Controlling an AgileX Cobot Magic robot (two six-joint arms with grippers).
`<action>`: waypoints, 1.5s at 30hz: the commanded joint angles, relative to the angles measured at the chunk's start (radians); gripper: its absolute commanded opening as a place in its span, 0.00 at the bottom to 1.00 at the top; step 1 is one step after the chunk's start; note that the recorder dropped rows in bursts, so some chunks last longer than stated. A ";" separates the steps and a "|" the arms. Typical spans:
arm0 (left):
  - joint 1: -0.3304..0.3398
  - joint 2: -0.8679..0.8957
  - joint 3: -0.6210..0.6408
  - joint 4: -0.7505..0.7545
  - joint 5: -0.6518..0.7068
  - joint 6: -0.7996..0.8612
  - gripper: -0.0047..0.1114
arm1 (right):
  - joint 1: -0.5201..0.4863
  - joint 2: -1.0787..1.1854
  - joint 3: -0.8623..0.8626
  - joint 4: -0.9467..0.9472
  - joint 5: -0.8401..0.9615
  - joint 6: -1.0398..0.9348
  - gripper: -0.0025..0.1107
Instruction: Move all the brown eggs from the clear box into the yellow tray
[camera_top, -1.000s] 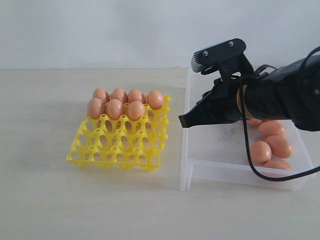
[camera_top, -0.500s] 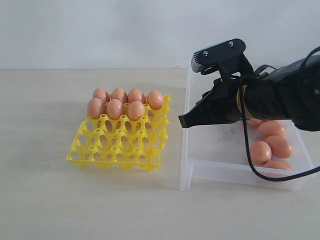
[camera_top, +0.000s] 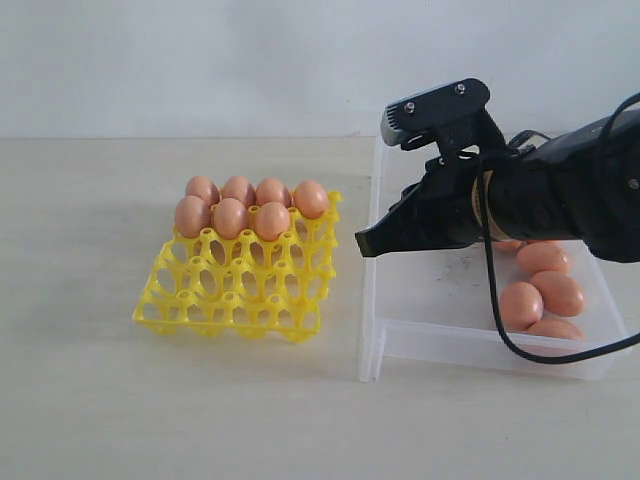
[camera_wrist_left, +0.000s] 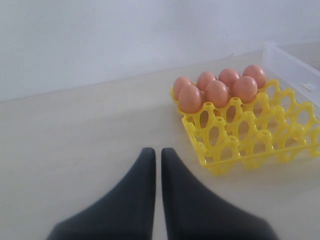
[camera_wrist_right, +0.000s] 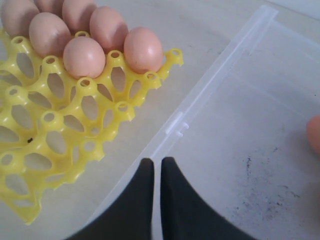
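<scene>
Nothing has visibly shifted in the last second. The right tool (camera_top: 362, 243) hangs clenched and empty over the left wall of the clear box (camera_top: 440, 345), and the left tool (camera_wrist_left: 157, 150) is clenched too (also empty). The surface (camera_top: 100, 400) is pale beige, the wall (camera_top: 200, 60) plain white. Seven smooth brown eggs (camera_top: 230, 215) sit in the far two rows of the yellow tray (camera_top: 235, 300), left of the box; more lie at the box's right end.

Yellow tray (camera_top: 228, 322) is glossy plastic, brown eggs (camera_top: 272, 220) smooth, clear box (camera_top: 450, 346) smudged.
</scene>
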 joint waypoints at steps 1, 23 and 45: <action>-0.006 -0.003 0.004 0.002 -0.004 0.000 0.07 | -0.001 -0.013 0.002 0.000 -0.002 0.002 0.02; -0.006 -0.003 0.004 0.002 -0.004 0.000 0.07 | -0.001 -0.013 0.002 0.000 -0.016 0.005 0.02; -0.006 -0.003 0.004 0.002 -0.004 0.000 0.07 | -0.001 -0.013 0.008 0.000 0.118 -0.027 0.02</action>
